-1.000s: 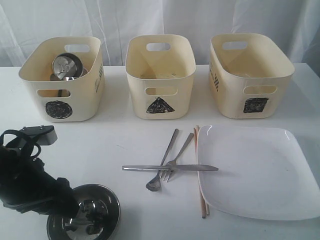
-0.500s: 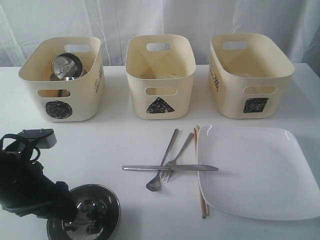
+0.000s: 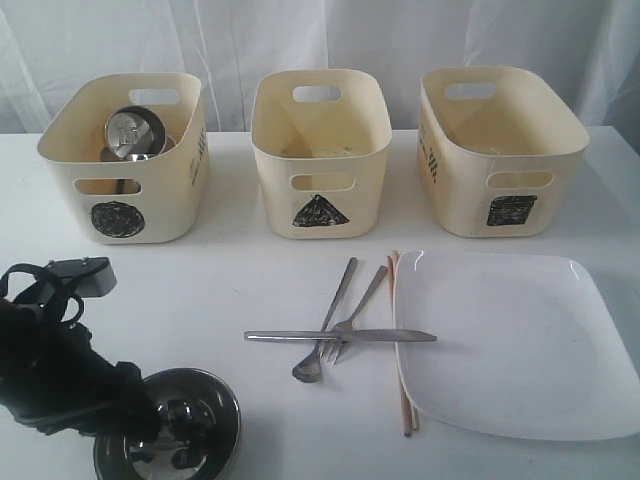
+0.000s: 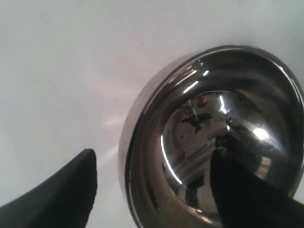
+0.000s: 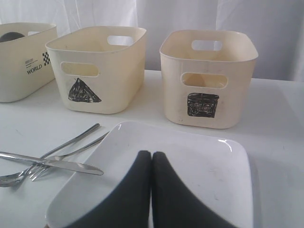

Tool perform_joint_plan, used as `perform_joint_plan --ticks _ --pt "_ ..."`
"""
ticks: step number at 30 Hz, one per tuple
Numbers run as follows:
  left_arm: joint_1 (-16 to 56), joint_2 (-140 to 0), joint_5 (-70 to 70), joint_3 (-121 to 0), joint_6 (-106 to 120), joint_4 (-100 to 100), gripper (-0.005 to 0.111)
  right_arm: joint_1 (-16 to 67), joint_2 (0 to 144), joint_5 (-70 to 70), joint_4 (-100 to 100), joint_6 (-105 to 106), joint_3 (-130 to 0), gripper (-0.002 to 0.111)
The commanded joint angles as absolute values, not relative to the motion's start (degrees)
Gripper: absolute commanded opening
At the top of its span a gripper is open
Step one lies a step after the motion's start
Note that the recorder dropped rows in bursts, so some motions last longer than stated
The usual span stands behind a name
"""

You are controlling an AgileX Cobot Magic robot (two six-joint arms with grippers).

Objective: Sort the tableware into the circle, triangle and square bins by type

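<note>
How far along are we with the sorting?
Done: a steel mug sits in the circle bin. In hand: the open left gripper straddles the rim of the steel bowl, not yet gripping. Left: knife, fork, spoon, chopsticks and white plate lie on the table; the right gripper is shut above the plate.

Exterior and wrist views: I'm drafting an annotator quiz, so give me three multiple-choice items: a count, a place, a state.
1. How many cream plastic tubs stand at the back? A. two; B. four; C. three.
2. Where is the shiny round steel bowl? A. inside a tub; B. on the white table at the left gripper; C. lifted in the air.
3. The right gripper is: A. shut, empty; B. wide open; C. shut on the bowl.
Answers: 1 C, one each marked circle, triangle, square; 2 B, its rim lies between the open fingers; 3 A, its black fingers meet with nothing between.
</note>
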State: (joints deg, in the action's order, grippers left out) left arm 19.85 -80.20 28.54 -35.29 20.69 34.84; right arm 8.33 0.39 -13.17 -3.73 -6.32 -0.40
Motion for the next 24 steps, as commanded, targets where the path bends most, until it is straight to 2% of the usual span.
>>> perform_joint_plan --ticks 1,15,18,24 --pt "20.08 -81.73 29.04 -34.68 22.72 37.21 0.070 7.97 0.00 -12.69 -3.96 -6.27 0.00 0.000" --pt "20.08 -83.08 29.26 -34.68 24.21 38.52 0.067 7.97 0.00 -12.69 -3.96 -6.27 0.00 0.000" --pt "20.08 -83.08 29.26 -34.68 24.21 38.52 0.056 7.97 0.00 -12.69 -3.96 -6.27 0.00 0.000" --pt "20.08 -83.08 29.04 -34.68 25.78 38.52 0.027 7.97 0.00 -12.69 -3.96 -6.27 0.00 0.000"
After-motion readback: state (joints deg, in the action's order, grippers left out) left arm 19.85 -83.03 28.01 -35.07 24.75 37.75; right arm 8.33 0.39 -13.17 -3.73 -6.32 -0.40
